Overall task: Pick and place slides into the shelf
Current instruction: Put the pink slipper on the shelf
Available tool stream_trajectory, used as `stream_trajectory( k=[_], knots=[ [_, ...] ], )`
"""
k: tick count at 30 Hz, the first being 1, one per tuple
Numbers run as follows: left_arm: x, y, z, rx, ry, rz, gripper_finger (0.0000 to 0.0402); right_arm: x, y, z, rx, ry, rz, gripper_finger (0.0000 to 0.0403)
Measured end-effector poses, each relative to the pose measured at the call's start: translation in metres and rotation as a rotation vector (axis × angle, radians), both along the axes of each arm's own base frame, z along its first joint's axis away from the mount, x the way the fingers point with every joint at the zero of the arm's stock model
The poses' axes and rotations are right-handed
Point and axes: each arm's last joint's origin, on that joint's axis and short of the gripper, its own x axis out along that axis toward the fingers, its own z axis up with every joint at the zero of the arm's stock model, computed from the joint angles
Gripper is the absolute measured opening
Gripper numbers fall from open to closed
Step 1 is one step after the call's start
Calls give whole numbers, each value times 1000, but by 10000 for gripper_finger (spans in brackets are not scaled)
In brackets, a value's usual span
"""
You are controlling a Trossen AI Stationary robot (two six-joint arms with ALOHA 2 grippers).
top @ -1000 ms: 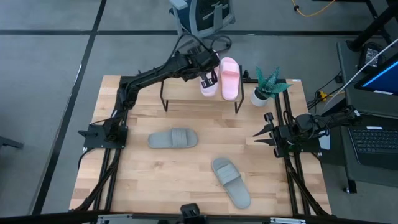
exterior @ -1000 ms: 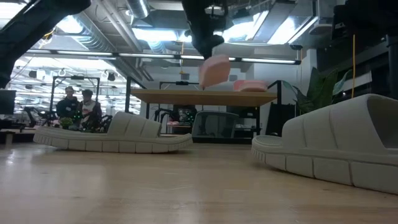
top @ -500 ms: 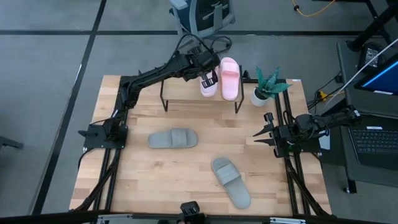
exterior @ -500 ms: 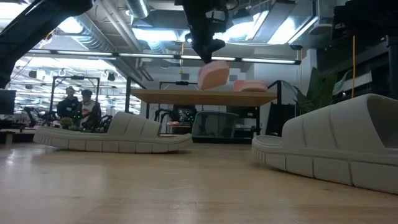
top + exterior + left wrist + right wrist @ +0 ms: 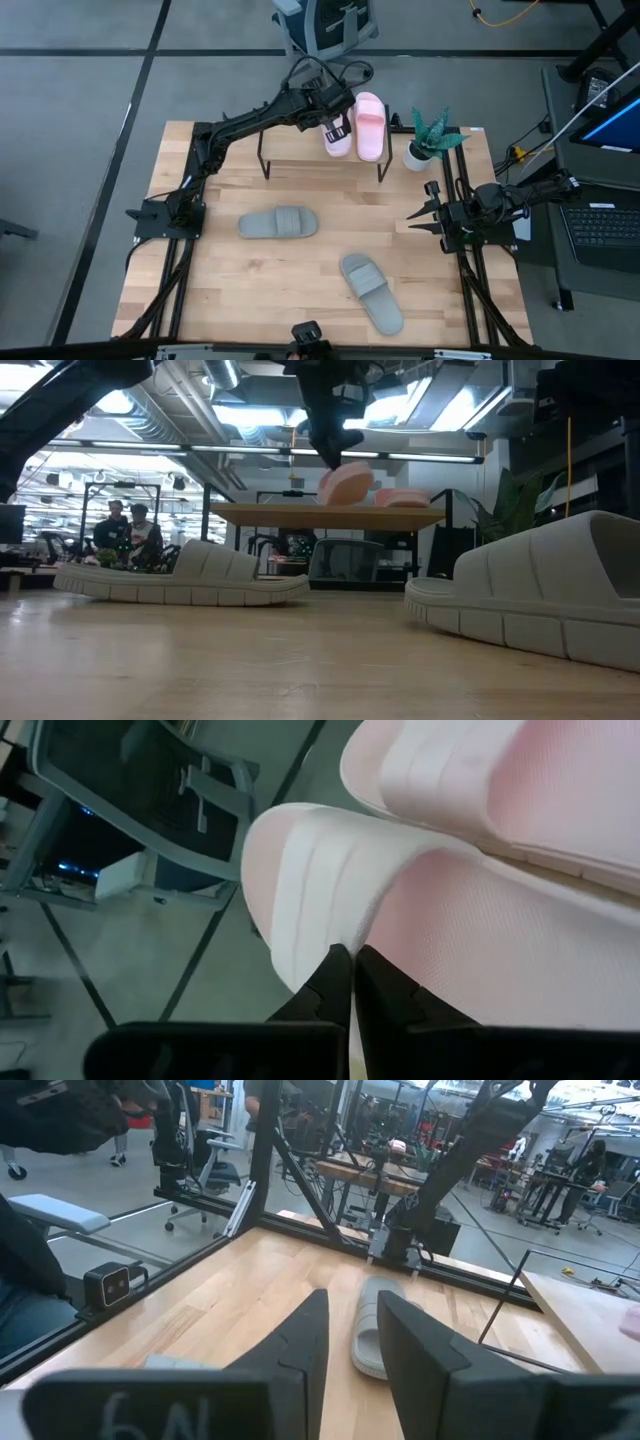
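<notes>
Slides number four on this workbench: two pale pink ones up on the shelf and two grey-green ones on the wooden table below it. One pink slide lies flat on the shelf's top board near its right end. The second pink slide sits just beside it, tilted, its strap edge pinched in the left gripper, whose two fingers are closed together on the foam; the left wrist view shows the dark fingertips pressed into the pale edge of that slide, with the other pink one close behind.

On the table, one grey-green slide lies crosswise left of centre, and the other lies angled toward the near right corner. The right gripper hangs over the table's right edge, well apart from every slide, its fingers spread; its wrist view looks across the boards at a grey-green slide.

A small potted plant stands by the shelf's right end. Two people sit in the room beyond. No brand name is readable on the slides.
</notes>
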Motion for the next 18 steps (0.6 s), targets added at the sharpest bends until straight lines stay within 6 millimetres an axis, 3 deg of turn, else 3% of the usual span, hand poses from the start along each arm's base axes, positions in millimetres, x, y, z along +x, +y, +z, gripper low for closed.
stream_trajectory(
  k=[18],
  knots=[
    [15, 6, -24, -6, 33, -11, 0, 0, 0, 0, 0, -1, 0, 90]
  ],
)
